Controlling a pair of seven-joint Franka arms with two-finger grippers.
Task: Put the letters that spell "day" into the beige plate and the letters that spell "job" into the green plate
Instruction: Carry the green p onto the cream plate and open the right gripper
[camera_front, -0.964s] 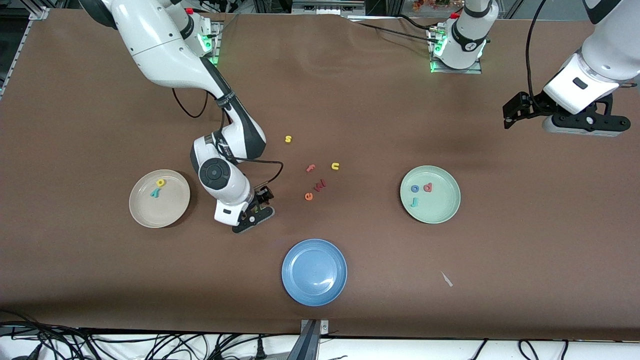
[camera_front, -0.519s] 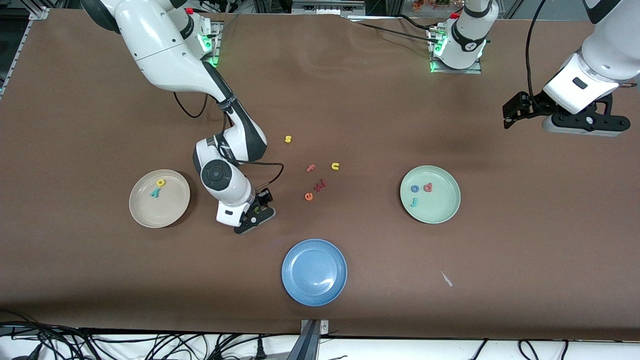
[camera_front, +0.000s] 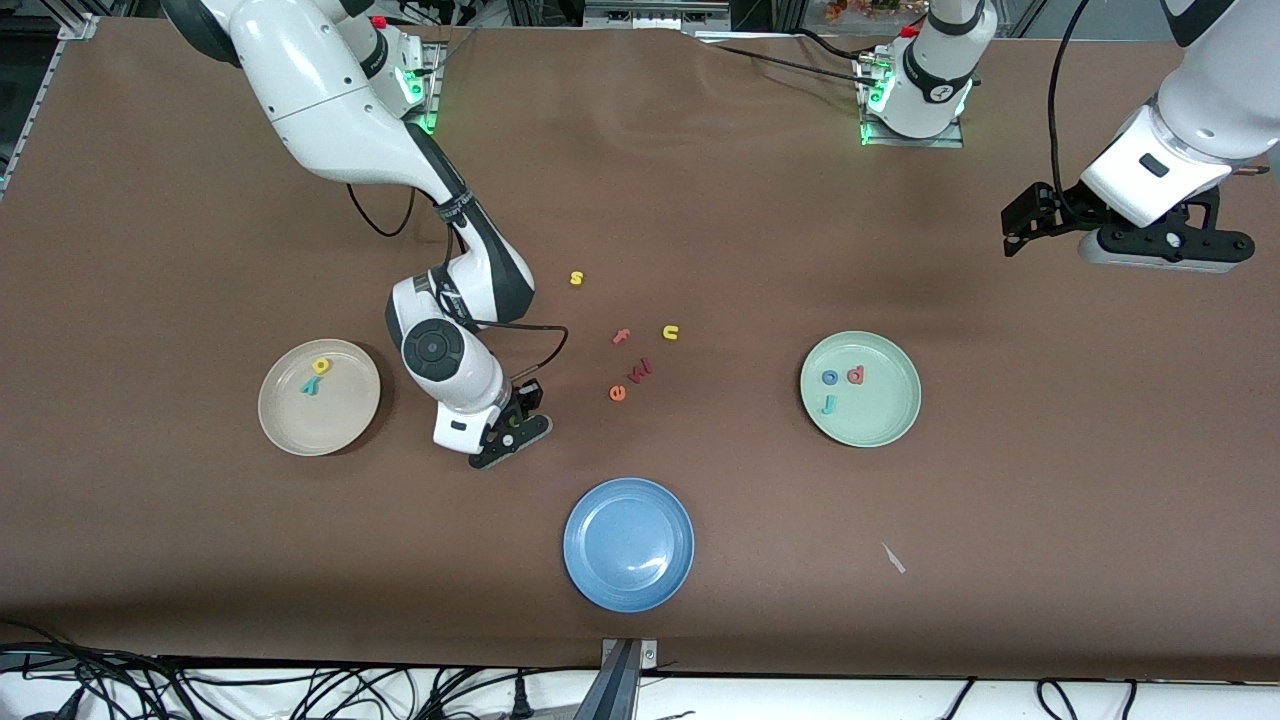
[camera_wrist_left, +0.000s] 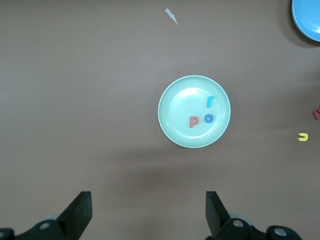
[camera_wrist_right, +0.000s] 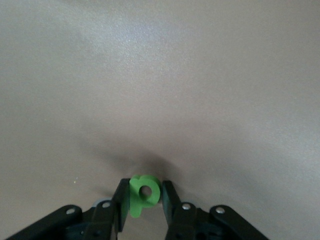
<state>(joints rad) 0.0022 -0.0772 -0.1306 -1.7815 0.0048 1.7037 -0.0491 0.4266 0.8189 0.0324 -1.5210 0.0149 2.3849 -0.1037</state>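
My right gripper (camera_front: 512, 427) is down at the table between the beige plate (camera_front: 300, 428) and the blue plate. Its fingers are closing on both sides of the green looped letter (camera_wrist_right: 144, 192), seen in the right wrist view between the right gripper (camera_wrist_right: 144, 189) jaws. A yellow letter (camera_front: 321, 366) and a teal "y" (camera_front: 311, 385) lie in the beige plate. The green plate (camera_front: 882, 425) holds the blue "o" (camera_front: 829, 377), the salmon-red letter (camera_front: 855, 375) and the light-blue "r" (camera_front: 828, 404). My left gripper (camera_front: 1165, 245) waits open, high over the left arm's end of the table.
A blue plate (camera_front: 628, 543) sits nearest the front camera. Loose letters lie mid-table: yellow "s" (camera_front: 576, 278), pink "f" (camera_front: 621, 336), yellow "u" (camera_front: 670, 332), red "w" (camera_front: 640, 371), orange "e" (camera_front: 617, 393). A white scrap (camera_front: 893, 558) lies nearer the camera than the green plate.
The right gripper's fingers have closed in around the green letter, and its hand has settled slightly. The left arm has barely shifted.
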